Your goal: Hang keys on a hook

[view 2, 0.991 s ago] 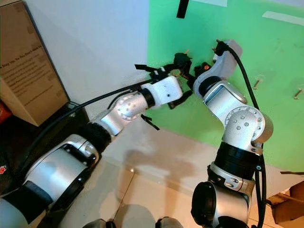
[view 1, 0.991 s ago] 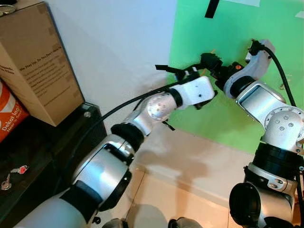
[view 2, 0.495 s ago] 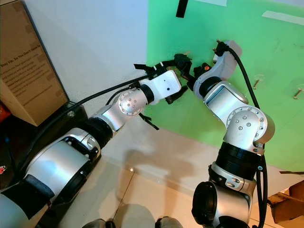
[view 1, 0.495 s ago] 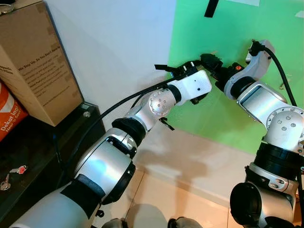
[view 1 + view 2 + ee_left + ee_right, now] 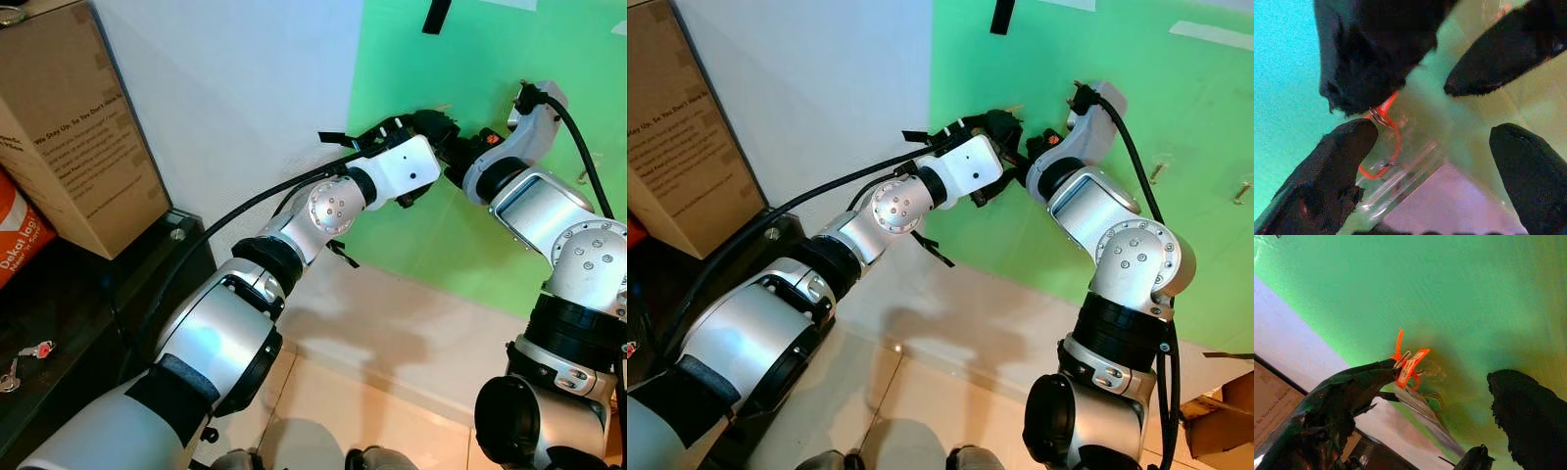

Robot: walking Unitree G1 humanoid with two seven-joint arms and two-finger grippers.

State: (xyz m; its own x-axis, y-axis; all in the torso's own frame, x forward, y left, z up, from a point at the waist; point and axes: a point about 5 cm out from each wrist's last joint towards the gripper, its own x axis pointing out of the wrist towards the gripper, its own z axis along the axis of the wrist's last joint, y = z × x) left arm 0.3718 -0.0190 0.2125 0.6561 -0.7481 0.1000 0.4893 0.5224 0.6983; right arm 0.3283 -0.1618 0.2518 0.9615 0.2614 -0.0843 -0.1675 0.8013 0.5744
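Green wall panel behind both arms. Left gripper and right gripper meet at a clear hook, fingers apart. Orange-tagged keys sit against one right finger, at the hook.

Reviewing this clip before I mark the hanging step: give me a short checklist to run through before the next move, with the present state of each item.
1. Both grippers at the green wall panel: ok; left gripper and right gripper meet there.
2. Orange key tag at the clear hook: ok, right beside it.
3. Tag's ring over the hook: cannot tell.
4. Left gripper fingers apart: ok, open in its wrist view.
5. Right gripper's hold on the tag: cannot tell; the tag sits at one fingertip.
6. Spare keys on the dark shelf: ok, untouched.
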